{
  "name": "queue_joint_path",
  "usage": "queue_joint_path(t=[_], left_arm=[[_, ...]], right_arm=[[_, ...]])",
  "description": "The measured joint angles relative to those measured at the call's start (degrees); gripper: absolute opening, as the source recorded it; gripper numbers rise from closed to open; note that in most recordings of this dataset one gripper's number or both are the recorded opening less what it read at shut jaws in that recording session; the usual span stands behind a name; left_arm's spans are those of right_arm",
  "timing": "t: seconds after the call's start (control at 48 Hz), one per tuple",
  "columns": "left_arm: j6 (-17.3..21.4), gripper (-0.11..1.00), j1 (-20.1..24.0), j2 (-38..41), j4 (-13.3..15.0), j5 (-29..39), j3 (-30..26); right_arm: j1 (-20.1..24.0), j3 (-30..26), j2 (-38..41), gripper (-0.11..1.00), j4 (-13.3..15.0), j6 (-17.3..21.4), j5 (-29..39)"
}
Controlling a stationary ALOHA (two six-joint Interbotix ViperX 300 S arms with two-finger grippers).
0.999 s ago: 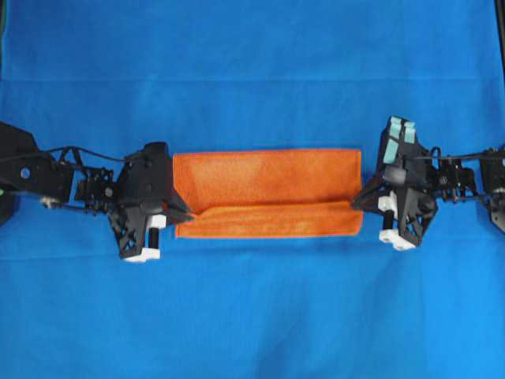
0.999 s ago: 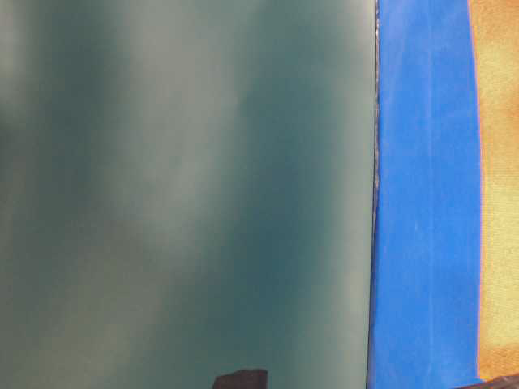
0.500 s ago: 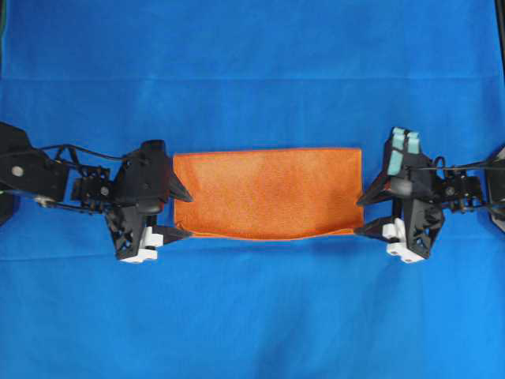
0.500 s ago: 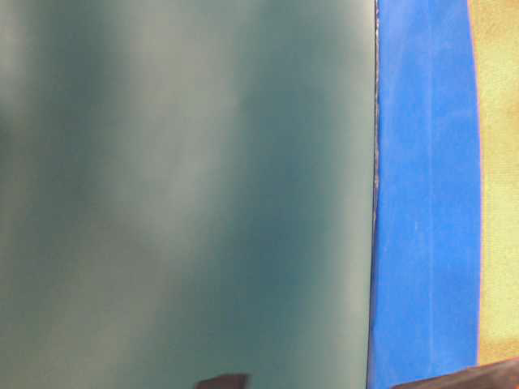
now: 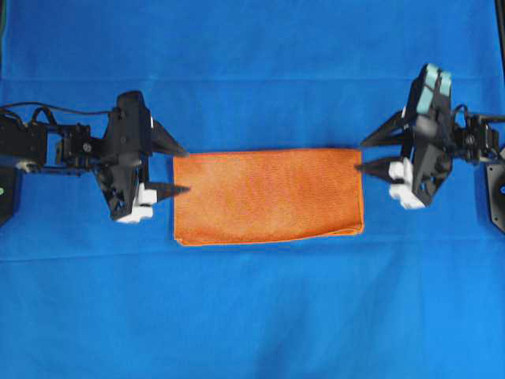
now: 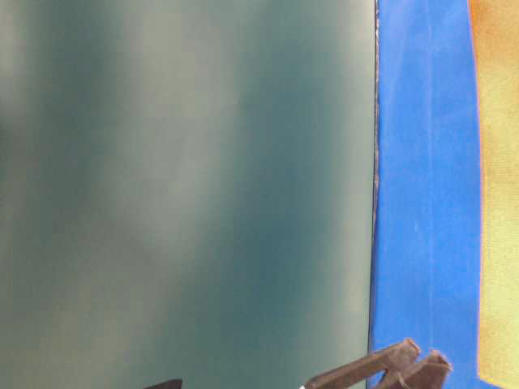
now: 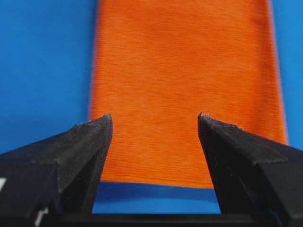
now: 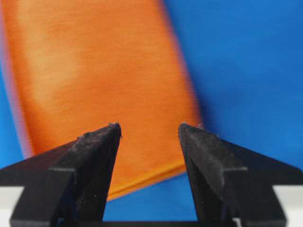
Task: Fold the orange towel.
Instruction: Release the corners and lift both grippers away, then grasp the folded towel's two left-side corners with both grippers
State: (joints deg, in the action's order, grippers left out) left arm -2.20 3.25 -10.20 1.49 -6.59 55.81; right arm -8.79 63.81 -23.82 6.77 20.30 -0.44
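Observation:
The orange towel (image 5: 268,196) lies flat on the blue cloth as a wide rectangle, doubled over, with nothing holding it. My left gripper (image 5: 186,169) is open at the towel's left end, its tips by the far-left corner. Off the far-right corner stands my right gripper (image 5: 360,156), also open. The left wrist view looks down the towel (image 7: 184,71) between spread jaws of the left gripper (image 7: 155,116). In the right wrist view the towel's (image 8: 94,71) near end lies beyond the empty right gripper (image 8: 149,125). The table-level view catches only a strip of the towel (image 6: 499,203).
The large blue cloth (image 5: 252,316) covers the whole table around the towel. In the table-level view a blurred grey-green surface (image 6: 186,194) fills the left, and dark gripper fingers (image 6: 389,369) poke in at the bottom edge.
Both grippers opened and let go of the towel's ends. The lifted layer dropped flat onto the lower one. Both arms then drew toward the far side of the table.

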Motion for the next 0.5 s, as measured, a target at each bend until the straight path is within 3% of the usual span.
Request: queue_joint_path(t=[0.291,0.5], left_arm=[[0.44,0.65,2.02,4.48,0.0,-1.05,-0.18],[0.53,0.65,6.33,10.9,0.0,-2.46,-0.44]], right_arm=[[-2.64,-1.93,7.65,0.57,2.37,0.0,-0.53],[-5.1,-3.16,16.0,0.57,2.64,0.0,-2.29]])
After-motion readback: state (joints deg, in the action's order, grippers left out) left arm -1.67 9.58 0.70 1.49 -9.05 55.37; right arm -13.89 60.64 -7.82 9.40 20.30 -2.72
